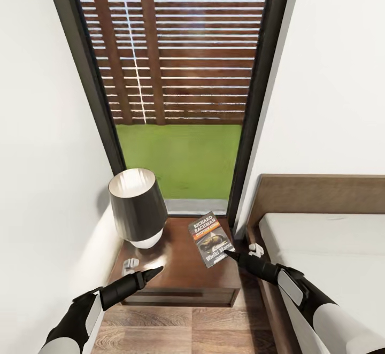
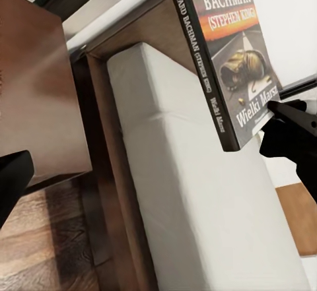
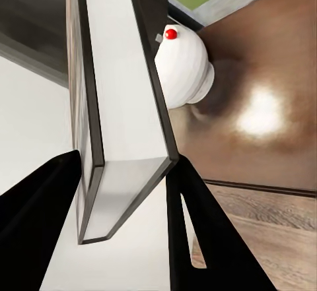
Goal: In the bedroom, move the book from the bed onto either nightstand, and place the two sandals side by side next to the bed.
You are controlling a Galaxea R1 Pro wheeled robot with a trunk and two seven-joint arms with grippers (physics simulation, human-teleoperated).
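Book [image 1: 211, 238] pinched by its lower corner between the two fingers of the right tool [image 1: 231, 254], held tilted over the right half of the nightstand [image 1: 184, 276]. Seen edge-on in the right wrist view, pages and cover clamped between both black fingers [image 3: 198, 231], the lamp's white base [image 3: 181, 66] and the glossy wooden top behind. Hard to tell from the head view whether the far end already touches the top or hangs just above it; probably still off the surface, going by the left wrist view, with the cover standing steeply against the bed's [image 2: 198, 192] mattress in the background.

Left tool [image 1: 155, 272] hovering over the front left part of the nightstand, near the lamp [image 1: 136, 207], holding nothing; fingers look spread wide open, though not certain at this angle.

Step in hand: setting the book down, first half of the task close to done. Next move calls for lowering and flattening the book onto free wood right of the lamp, well inside the edge, then spreading the fingers and backing away without dragging it. Sandals yet to be dealt with.
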